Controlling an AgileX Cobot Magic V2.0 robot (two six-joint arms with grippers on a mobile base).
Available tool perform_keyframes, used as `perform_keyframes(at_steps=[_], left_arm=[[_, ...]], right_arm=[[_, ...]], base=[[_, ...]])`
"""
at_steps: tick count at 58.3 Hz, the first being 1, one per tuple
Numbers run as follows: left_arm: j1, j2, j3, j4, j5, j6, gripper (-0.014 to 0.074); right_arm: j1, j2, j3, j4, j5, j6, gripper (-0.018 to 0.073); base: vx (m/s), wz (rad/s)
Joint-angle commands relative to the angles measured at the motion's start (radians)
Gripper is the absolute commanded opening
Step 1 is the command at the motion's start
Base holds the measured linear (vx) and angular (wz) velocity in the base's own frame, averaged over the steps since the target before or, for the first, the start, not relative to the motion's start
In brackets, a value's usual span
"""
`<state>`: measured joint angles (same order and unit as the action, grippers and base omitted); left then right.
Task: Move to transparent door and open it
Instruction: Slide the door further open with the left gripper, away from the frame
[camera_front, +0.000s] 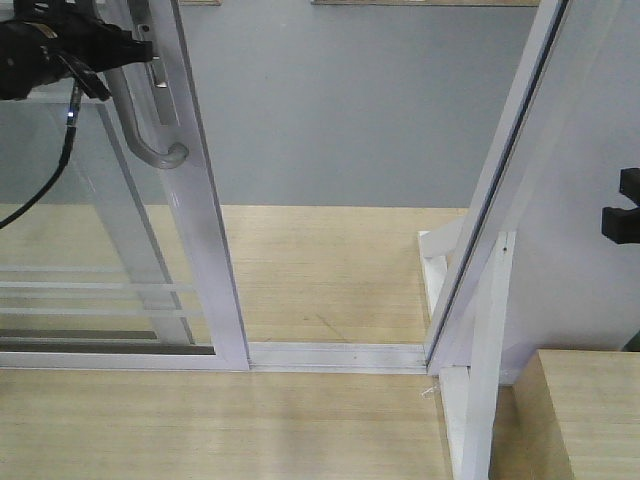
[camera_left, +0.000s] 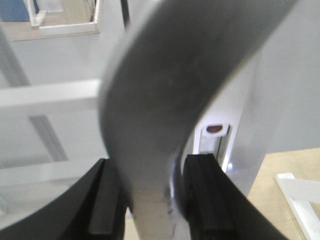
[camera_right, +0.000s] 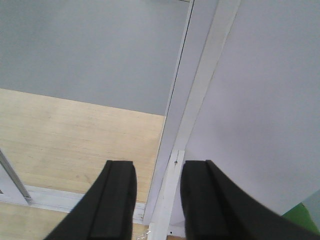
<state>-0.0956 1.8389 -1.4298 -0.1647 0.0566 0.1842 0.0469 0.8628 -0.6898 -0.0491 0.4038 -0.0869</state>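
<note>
**Left gripper clamped on the handle, right gripper idle**

The tall transparent door (camera_front: 205, 230), a sliding glass panel in a glossy white frame with thin white horizontal bars, stands at the left of the scene on a pale metal floor track (camera_front: 335, 352). A wide gap lies between its near edge and the slanting white jamb (camera_front: 490, 180) on the right.

The left gripper (camera_left: 150, 200) has its black fingers (camera_left: 102, 200) closed on either side of the curved grey metal handle (camera_left: 175, 75), high on its shaft. The right gripper (camera_right: 157, 200) hangs apart with its jaws spread wide and nothing between them.

The panel is probably heavy and rigid and should move only along the track, so force should run sideways, not outward. The smooth metal handle looks slippery. Its straight stretch, above the hooked end, is the sound place to hold, and the glass itself is best left untouched.

The front view shows the gap, the track and the handle's hook, but not how the fingers meet the metal. The left wrist view shows that contact closely, though blurred, along with a small red mark in a lock slot (camera_left: 214, 128). The right wrist view shows only the jamb, the floor and its own open jaws.
</note>
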Motion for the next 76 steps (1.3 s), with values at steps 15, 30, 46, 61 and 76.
perform_keyframes(at_steps=[15,30,46,61,76], left_arm=[[0.058,-0.076,-0.032,0.0,0.021,0.0,0.0382],[0.101,-0.099,-0.032,0.023,0.037,0.0,0.0382],[0.167,-0.138,0.008,0.024,0.061,0.0,0.0382],[0.166,-0.21,0.132,0.015,0.036,-0.001,0.0382],[0.155,-0.369,0.288,0.014,0.008,-0.009,0.0382]], right_arm=[[-0.007,-0.011,-0.03,-0.009,-0.072,0.001,0.0323],[-0.007,-0.011,-0.03,-0.009,-0.072,0.001,0.0323],[-0.007,-0.011,-0.03,-0.009,-0.073,0.001,0.0323],[-0.007,-0.011,-0.03,-0.009,-0.072,0.001,0.0323],[-0.007,-0.011,-0.03,-0.009,-0.072,0.001,0.0323]], base=[[0.0,0.0],[0.0,0.0],[0.0,0.0],[0.0,0.0],[0.0,0.0]])
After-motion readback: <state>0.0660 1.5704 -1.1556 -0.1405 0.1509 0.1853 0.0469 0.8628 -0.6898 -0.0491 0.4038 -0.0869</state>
